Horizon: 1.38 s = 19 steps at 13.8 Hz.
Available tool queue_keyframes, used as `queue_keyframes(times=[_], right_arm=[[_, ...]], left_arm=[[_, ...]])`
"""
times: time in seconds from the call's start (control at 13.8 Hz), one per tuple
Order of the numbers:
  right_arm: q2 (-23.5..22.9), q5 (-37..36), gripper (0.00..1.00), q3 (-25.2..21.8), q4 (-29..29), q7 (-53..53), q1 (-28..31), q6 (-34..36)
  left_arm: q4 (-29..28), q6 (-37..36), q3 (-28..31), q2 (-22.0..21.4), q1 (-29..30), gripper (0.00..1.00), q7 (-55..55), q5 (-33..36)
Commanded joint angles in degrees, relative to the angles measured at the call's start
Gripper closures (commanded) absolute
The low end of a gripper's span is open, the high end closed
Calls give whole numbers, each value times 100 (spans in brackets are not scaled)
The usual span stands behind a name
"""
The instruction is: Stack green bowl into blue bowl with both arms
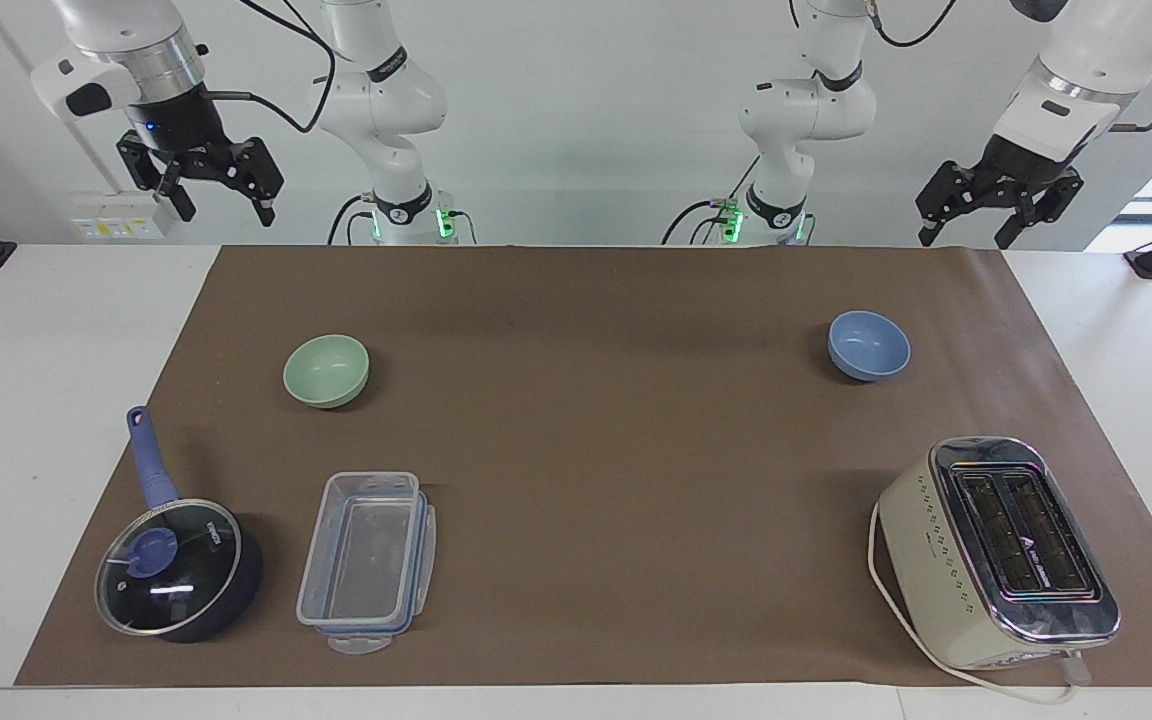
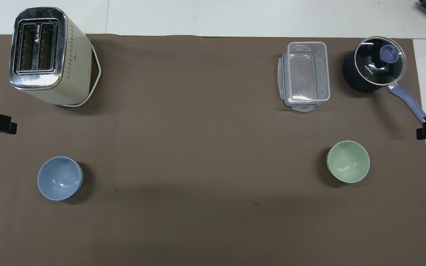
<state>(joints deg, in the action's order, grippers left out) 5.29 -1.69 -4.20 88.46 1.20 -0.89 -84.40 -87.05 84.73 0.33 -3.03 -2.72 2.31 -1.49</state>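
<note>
The pale green bowl [image 1: 326,370] stands upright and empty on the brown mat toward the right arm's end; it also shows in the overhead view [image 2: 348,161]. The periwinkle-blue bowl [image 1: 868,345] stands upright and empty toward the left arm's end, also seen in the overhead view [image 2: 60,178]. The two bowls are far apart. My right gripper [image 1: 226,215] hangs open and empty, high over the table's edge by the robots, apart from the green bowl. My left gripper [image 1: 964,238] hangs open and empty, high over the mat's corner, apart from the blue bowl.
A cream toaster [image 1: 1001,550] with a white cord stands farther from the robots than the blue bowl. A clear lidded plastic box [image 1: 368,560] and a dark blue saucepan with a glass lid [image 1: 176,570] lie farther out than the green bowl. The brown mat [image 1: 596,420] covers the table.
</note>
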Motion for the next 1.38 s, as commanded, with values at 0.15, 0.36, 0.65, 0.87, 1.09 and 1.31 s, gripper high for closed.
queue_keyframes(times=[0.15, 0.36, 0.65, 0.87, 1.09, 1.31], right_arm=[[51, -33, 0, 42, 48, 55, 27, -15], [51, -33, 0, 42, 48, 55, 27, -6], [69, -42, 0, -2, 22, 47, 80, -15], [69, -85, 0, 50, 31, 38, 1, -85], [148, -33, 0, 24, 144, 12, 19, 151], [148, 45, 0, 24, 154, 3, 19, 109]], left_arm=[[39, 35, 28, -13, -45, 0, 50, 79], [30, 88, 28, -13, -53, 0, 32, 79], [30, 88, 28, -13, -45, 0, 41, 79], [30, 97, 28, -13, -45, 0, 67, 70], [21, 88, 28, -22, -36, 0, 85, 62], [12, 70, 28, -40, -36, 0, 85, 62]])
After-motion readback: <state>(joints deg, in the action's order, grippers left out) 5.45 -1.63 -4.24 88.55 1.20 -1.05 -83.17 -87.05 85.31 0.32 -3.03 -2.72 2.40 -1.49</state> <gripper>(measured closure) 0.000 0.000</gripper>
